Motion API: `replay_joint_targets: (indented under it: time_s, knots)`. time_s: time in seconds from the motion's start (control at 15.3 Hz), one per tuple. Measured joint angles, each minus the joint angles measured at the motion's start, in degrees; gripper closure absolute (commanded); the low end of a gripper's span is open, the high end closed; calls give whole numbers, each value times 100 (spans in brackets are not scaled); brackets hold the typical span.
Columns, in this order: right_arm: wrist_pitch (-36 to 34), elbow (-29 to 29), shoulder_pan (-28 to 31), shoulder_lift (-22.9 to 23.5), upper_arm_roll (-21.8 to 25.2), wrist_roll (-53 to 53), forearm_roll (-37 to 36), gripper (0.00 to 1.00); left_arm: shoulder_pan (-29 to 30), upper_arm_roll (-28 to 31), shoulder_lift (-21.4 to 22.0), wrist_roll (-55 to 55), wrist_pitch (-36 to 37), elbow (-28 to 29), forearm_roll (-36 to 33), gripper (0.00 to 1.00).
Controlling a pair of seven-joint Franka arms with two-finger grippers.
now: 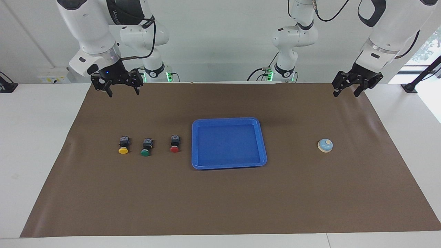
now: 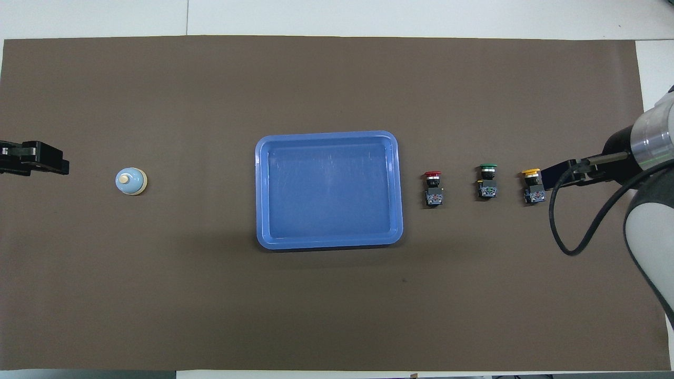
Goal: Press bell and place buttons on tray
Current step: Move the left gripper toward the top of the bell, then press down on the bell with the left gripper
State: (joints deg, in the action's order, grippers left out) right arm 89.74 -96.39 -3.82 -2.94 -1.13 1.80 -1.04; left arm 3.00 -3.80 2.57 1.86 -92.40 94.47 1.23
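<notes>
Bell (image 1: 325,145) stands alone, approach open all round – buttons (image 1: 145,147) close-set (narrow gaps), tray (image 1: 228,166) just beside.

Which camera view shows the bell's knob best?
The overhead view: the bell is seen from above, its cream knob clear on the blue dome. The facing view shows the bell smaller, the knob a small dot.

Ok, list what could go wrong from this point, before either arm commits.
1. The bell is a small dome with a little knob; the left gripper, up over the mat's edge, could land off-centre and shove it instead of ringing it.
2. The yellow button, green button and red button lie on their sides close together; the open right gripper may bump a neighbour.
3. The tray has a raised rim that a low carry could clip.
</notes>
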Motion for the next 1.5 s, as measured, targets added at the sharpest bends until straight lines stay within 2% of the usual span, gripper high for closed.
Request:
replay_joint_targets:
  time_s: [0.46,0.78,0.98,1.17,1.5]
  knots:
    - [0,0,0,0,0,0,0,0,139,17,-77,144,-627,575,1,100]
    - [0,0,0,0,0,0,0,0,306,24,-624,-356,-1245,807,-1,100]
    - [0,0,0,0,0,0,0,0,396,23,-970,-432,-1959,1116,-9,100]
    - [0,0,0,0,0,0,0,0,429,26,-1067,-457,-2622,1543,-9,100]
    - [0,0,0,0,0,0,0,0,427,16,-1251,-458,-2967,1689,-9,100]
